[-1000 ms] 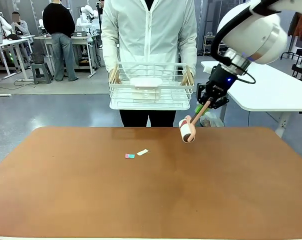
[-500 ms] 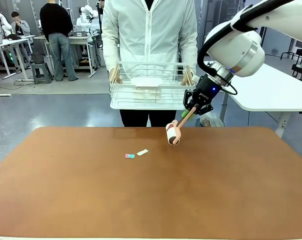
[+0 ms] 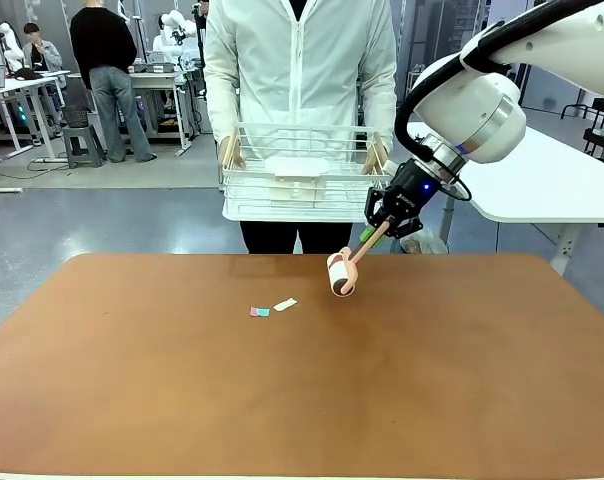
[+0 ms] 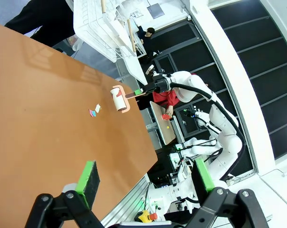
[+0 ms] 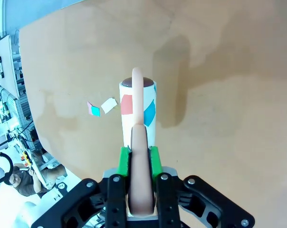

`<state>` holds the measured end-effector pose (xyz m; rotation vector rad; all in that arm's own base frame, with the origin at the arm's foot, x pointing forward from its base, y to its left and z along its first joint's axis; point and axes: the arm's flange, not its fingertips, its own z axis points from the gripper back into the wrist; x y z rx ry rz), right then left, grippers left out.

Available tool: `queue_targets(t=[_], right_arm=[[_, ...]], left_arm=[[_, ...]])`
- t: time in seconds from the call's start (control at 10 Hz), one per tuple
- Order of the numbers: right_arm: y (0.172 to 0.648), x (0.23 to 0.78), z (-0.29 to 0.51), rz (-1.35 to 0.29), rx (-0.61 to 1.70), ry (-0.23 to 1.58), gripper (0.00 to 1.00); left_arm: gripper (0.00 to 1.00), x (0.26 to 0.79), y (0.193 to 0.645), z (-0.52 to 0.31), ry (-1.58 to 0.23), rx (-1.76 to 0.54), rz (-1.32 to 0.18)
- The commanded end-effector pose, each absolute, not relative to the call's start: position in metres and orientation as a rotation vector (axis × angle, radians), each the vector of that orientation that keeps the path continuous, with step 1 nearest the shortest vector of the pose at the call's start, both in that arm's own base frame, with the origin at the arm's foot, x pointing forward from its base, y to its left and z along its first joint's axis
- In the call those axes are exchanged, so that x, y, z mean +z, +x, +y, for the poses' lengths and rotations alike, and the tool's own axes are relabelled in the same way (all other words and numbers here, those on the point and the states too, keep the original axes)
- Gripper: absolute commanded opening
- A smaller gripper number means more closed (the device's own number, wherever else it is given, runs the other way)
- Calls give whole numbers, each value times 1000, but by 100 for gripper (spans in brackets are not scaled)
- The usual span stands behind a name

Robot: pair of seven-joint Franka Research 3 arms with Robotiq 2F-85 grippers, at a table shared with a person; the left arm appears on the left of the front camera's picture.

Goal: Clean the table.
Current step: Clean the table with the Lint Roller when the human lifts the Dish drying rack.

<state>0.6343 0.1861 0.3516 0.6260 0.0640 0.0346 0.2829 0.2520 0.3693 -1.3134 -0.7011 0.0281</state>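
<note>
The left gripper [image 4: 144,176] hangs by the big brown table [image 3: 162,400], fingers wide apart and empty. Little paper scraps [image 3: 272,308] lie toward the table's far side. Just right of them is a lint roller [image 3: 340,275], its handle pinched tight by the right gripper [image 3: 375,231]. Behind it, a person holds a wire basket [image 3: 282,207].

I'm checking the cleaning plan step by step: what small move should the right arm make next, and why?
Probably shift the lint roller toward the robot's left and down onto the scraps. The right pincer is shut on its handle, the roll seems to hang above the table, and the scraps lie apart from it on that side.
</note>
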Motion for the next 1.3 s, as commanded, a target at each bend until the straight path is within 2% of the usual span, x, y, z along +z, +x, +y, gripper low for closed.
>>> queue_targets(t=[0.0,0.6,1.2], right_arm=[[637,343,185,75,33,658,21],[641,286,204,131,10,640,21],[661,260,307,279,64,603,21]], left_arm=[[100,369,281,254,-1327,18,-720],[100,369,281,254,-1327,18,-720],[100,369,281,254,-1327,18,-720]])
